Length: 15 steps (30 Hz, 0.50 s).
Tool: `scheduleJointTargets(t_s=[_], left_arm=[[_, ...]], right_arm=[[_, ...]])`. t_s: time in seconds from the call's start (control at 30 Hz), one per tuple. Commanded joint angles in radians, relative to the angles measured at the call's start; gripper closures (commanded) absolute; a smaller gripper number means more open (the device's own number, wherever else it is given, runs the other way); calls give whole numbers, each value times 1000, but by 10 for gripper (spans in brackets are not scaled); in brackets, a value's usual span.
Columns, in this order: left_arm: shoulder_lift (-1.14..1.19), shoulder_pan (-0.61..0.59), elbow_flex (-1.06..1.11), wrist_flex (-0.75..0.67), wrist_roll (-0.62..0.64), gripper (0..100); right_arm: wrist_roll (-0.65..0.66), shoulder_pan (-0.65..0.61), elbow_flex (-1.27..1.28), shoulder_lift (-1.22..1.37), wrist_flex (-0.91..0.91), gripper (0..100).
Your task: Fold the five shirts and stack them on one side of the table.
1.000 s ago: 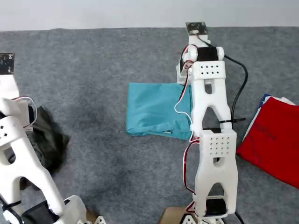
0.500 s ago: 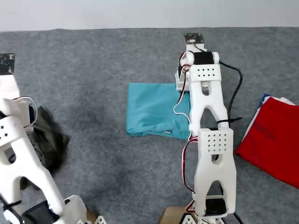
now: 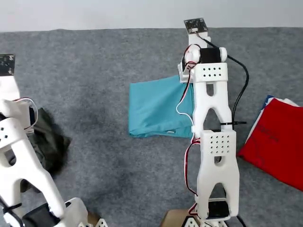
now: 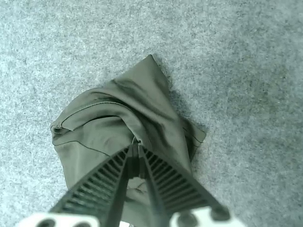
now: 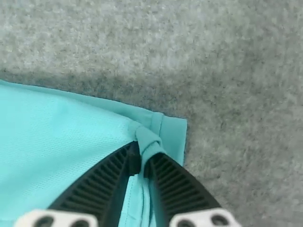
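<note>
So the right gripper [image 5: 141, 158] is clamped on the teal shirt [image 3: 154, 111] at its far corner and has just tugged it up, so that edge slants now. Looks like a fold being adjusted. Meanwhile the left gripper [image 4: 136, 153] is hovering over the dark shirt [image 4: 118, 127] at the counter's [image 3: 94, 61] left edge.

High view: fixed overhead, above the near edge of the grey carpeted surface [image 3: 94, 61], facing its far edge. Left wrist view: close, past black ribbed left end effector [image 4: 137, 158] onto crumpled olive-green shirt [image 4: 118, 118], shared with high view at surface's left edge. Right wrist view: equally close on folded teal shirt [image 5: 57, 142], shared mid-surface.
</note>
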Motion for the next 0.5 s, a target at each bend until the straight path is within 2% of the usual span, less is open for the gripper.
scheduleJointTargets(t_s=[0.0, 0.2, 0.4, 0.47], left_arm=[[-26, -6, 2, 3, -9, 994], [-26, -6, 2, 5, -9, 994], [-26, -6, 4, 5, -9, 994], [-26, -6, 4, 5, -9, 994]], right_arm=[[29, 47, -49, -13, -27, 988], [28, 102, -52, 51, -44, 988], [28, 91, -58, 87, -45, 981], [28, 82, -58, 70, -38, 946]])
